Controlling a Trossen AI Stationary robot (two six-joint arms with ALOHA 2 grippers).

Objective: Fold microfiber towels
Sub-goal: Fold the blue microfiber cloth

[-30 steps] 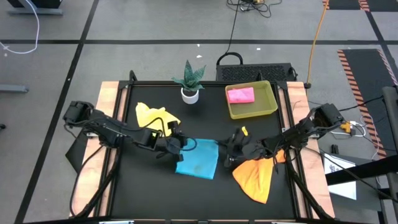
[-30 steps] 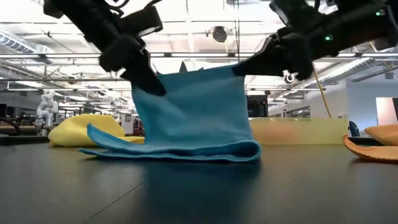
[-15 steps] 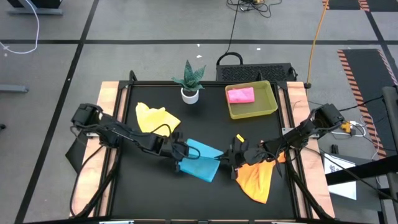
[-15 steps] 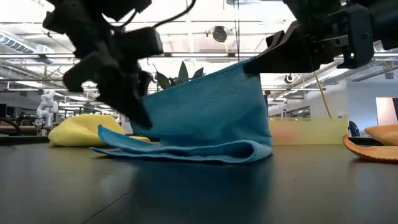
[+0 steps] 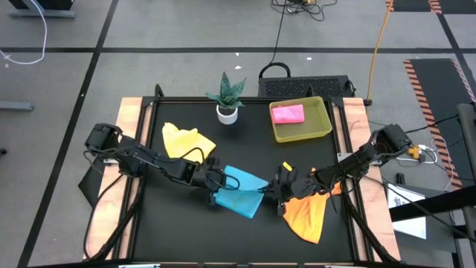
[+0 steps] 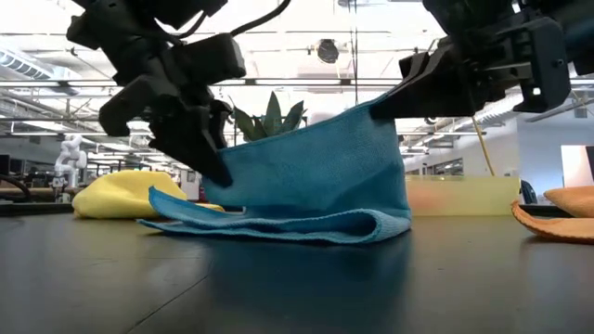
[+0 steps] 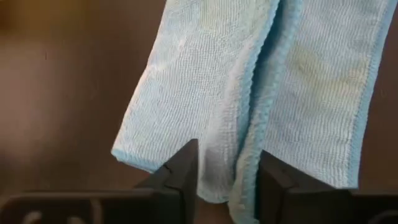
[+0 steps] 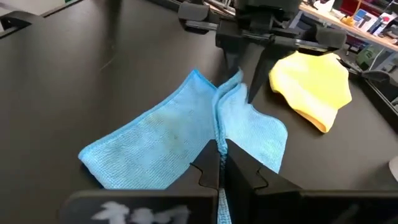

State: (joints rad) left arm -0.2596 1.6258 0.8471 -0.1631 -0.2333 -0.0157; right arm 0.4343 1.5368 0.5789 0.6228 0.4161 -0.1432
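The light blue towel lies mid-table, its lower layers folded flat on the black top and one side raised. My right gripper is shut on its raised right corner. My left gripper is open at the towel's lower left corner, a fold of the cloth between its fingers. The orange towel lies crumpled under the right arm. The yellow towel lies heaped at the far left. The pink towel lies folded in the tray. My left gripper's fingers stand on either side of the blue towel's hemmed fold, slanting down from the table's left; whether they touch the cloth I cannot tell. My right gripper pinches the towel's upper corner between its two fingers, coming nearly level from the table's right. The cloth hangs from that corner, sloping down toward the left gripper, its lower part on the table.
A yellow-green tray stands at the far right and a small potted plant at the far middle. Bare black table lies along the near edge and at the near left.
My left gripper has sunk toward the table and tipped further down. The blue towel's left upper corner has dropped with it, so the top edge now slopes down from the right gripper. Seen from above, the towel has drawn into a narrower folded shape.
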